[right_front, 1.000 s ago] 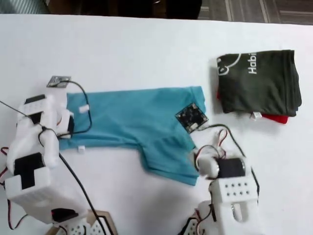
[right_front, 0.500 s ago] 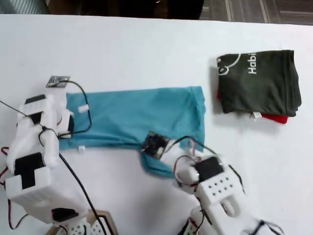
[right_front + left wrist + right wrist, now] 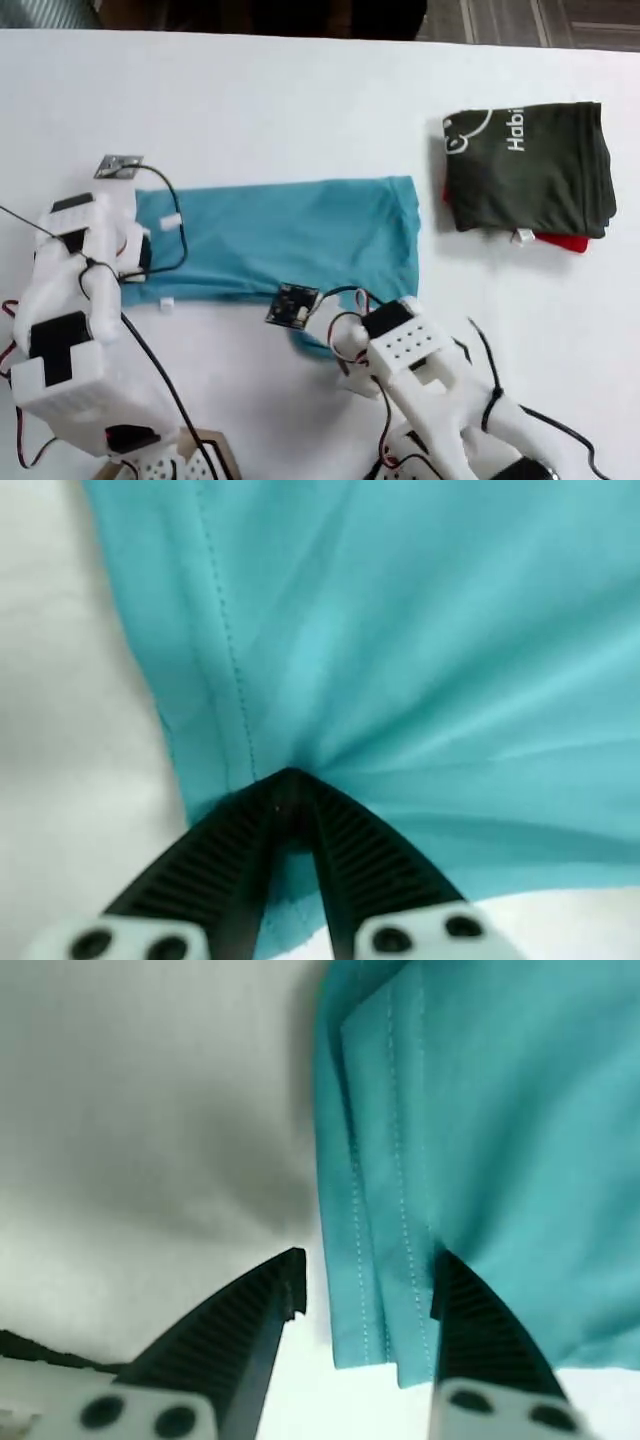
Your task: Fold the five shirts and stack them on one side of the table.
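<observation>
On the white table (image 3: 300, 90), the teal shirt (image 3: 280, 235) lies flat near the folded dark shirt (image 3: 525, 165), one end pinched tight by the left gripper (image 3: 290, 790), the right gripper (image 3: 367, 1260) gaping over a stitched hem.

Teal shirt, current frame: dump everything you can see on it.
The teal shirt is thin, knit-looking fabric with stitched hems, partly folded into a long band lying flat on the white table, with a small flap sticking out at its near edge. The left end effector is shut on one end, puckering the cloth. The right end effector is open, straddling a doubled hem. The shirt lies apart from the folded dark shirt.
</observation>
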